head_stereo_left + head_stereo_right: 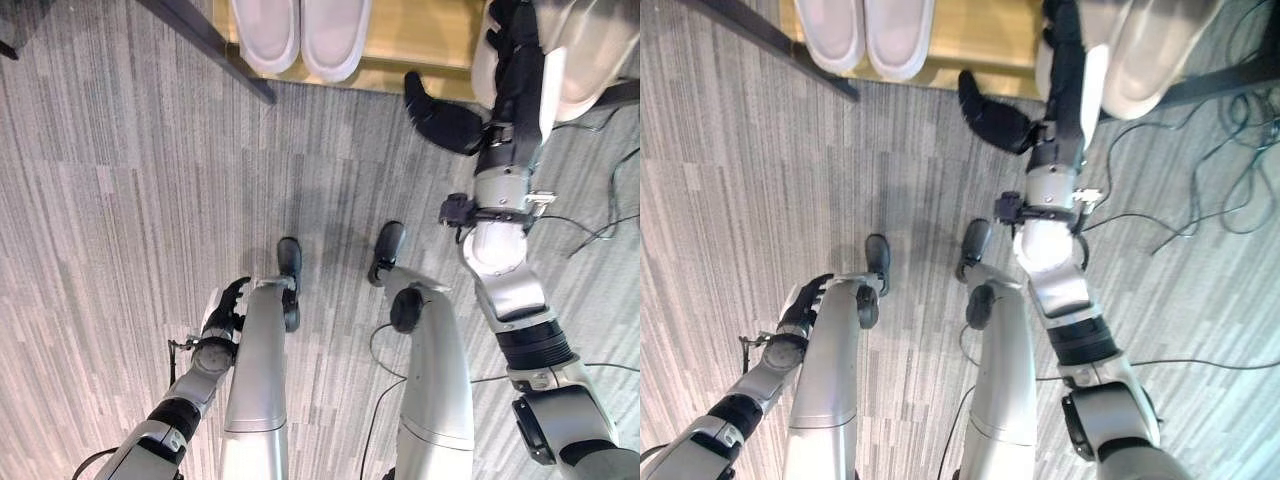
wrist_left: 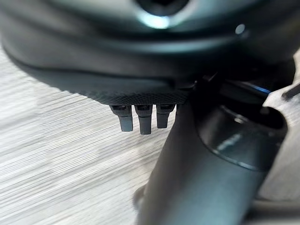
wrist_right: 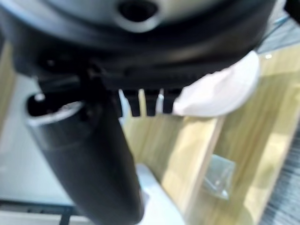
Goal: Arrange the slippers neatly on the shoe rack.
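Two white slippers (image 1: 300,35) lie side by side, touching, on the wooden shoe rack (image 1: 420,35), at its left end. Two more white slippers lie at the rack's right end, beside the right hand (image 1: 515,60). That hand is open and grips neither of them. The left hand (image 1: 228,305) hangs low over the grey floor (image 1: 100,200), fingers relaxed, holding nothing.

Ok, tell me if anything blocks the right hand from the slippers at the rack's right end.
Nothing visible does. The right hand is raised at the front edge of the light wooden shoe rack, right beside the white slippers at its right end. The other two white slippers lie further left, out of the path.
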Controlling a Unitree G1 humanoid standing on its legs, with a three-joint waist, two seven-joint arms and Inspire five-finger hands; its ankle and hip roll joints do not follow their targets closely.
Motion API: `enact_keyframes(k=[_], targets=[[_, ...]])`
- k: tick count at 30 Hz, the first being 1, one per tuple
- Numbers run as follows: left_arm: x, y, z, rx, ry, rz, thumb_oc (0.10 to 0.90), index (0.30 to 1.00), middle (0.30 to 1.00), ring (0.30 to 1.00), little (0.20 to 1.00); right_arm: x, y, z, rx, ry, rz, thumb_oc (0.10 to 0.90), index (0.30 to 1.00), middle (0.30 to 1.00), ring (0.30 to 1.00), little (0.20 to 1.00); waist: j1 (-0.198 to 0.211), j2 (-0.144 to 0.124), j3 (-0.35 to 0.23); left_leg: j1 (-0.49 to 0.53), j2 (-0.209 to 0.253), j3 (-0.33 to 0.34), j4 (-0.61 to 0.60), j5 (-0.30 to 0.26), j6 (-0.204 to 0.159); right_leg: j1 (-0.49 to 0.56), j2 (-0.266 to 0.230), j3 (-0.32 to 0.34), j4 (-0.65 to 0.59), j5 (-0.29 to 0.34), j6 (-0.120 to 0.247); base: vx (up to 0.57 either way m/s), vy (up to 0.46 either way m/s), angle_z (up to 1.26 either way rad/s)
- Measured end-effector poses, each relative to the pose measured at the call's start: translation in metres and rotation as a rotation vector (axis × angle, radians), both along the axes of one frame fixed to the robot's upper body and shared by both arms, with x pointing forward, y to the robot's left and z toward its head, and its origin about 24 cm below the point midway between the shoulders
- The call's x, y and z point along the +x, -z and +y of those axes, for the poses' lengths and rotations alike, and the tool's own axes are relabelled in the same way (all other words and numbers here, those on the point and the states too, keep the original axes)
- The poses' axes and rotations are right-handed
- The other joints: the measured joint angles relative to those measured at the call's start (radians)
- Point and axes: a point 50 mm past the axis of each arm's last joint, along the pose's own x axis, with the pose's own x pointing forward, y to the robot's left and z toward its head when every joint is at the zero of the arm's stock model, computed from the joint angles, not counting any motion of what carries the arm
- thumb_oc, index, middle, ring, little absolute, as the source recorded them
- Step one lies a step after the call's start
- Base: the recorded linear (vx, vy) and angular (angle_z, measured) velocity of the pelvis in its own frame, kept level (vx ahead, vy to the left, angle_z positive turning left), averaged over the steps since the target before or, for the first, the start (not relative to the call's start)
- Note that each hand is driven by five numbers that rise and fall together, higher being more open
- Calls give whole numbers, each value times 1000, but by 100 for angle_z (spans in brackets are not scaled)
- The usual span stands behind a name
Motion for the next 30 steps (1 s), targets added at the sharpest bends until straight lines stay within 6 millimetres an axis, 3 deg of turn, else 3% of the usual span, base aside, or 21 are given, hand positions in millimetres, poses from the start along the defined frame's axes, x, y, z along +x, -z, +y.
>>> enact_keyframes(k=[3,6,7,10,11,13,16,21,26,28,29,30], targets=[[2,-3,5,14,-14,-6,800,900,900,900,900,0,3,-3,-13,-5,16,800,900,900,900,900,2,0,-17,42,-3,7,-73,30,2,47,-1,-11,-73,36,-5,-86,31,-1],[13,-15,8,-3,-36,-51,800,900,900,900,900,-1,31,-5,-59,-27,125,800,900,900,900,900,-5,-3,-15,193,-18,15,-211,78,0,194,-3,-19,-201,72,5,-39,20,5],[14,-15,2,-34,-32,-63,800,900,900,900,900,-1,54,-1,-99,-55,214,800,900,900,900,900,-9,-5,-22,305,-22,18,-296,100,1,303,2,-20,-282,97,22,-27,16,-5],[18,-22,-14,-87,14,-148,800,900,900,900,900,-15,106,1,-134,-98,380,800,900,900,900,900,-35,-7,-136,391,-23,31,-379,101,9,388,3,-20,-367,95,43,-31,15,-9],[23,-28,-19,-101,29,-172,800,900,900,900,900,-15,118,0,-152,-108,429,800,900,900,900,900,-39,-10,-138,443,-27,31,-428,119,10,442,5,-24,-410,113,59,8,-5,-5],[25,-26,-36,-134,75,-172,800,900,900,900,900,-26,164,-8,-182,-99,618,800,900,900,900,900,-51,-28,-165,554,-34,39,-503,134,10,543,8,-24,-479,125,64,14,-18,-8],[22,-21,-53,-163,135,-146,800,900,900,900,900,-38,200,-19,-201,-77,769,800,900,900,900,900,-65,-33,-210,619,-37,46,-566,146,8,601,11,-29,-523,138,60,-5,-42,-5],[2,3,-50,-162,134,-56,800,900,900,900,900,-59,258,-36,-277,-36,1033,800,900,900,900,900,-45,-29,-208,842,-32,44,-697,168,-19,800,27,-50,-606,133,62,33,-55,-3],[-15,17,-37,-125,119,0,800,900,900,900,900,-78,292,-56,-305,28,1206,800,900,900,900,900,-33,-14,-203,1005,-25,28,-805,199,-28,945,44,-76,-657,122,70,103,-99,5],[-28,27,-30,-118,103,45,800,900,900,900,900,-89,305,-63,-310,48,1279,800,900,900,900,900,-29,-9,-203,1086,-15,29,-840,202,-32,1024,58,-78,-689,122,70,147,-143,-10],[-47,31,-19,-203,75,63,800,900,900,900,900,-92,311,-65,-296,55,1307,800,900,900,900,900,-22,-3,-200,1125,-8,28,-868,208,-38,1063,63,-87,-715,122,71,45,-44,-3],[-53,26,-18,-204,107,42,800,900,900,900,900,-94,314,-69,-285,72,1326,800,900,900,900,900,-26,2,-198,1143,-6,27,-880,220,-45,1086,66,-93,-733,129,67,137,-93,20]])
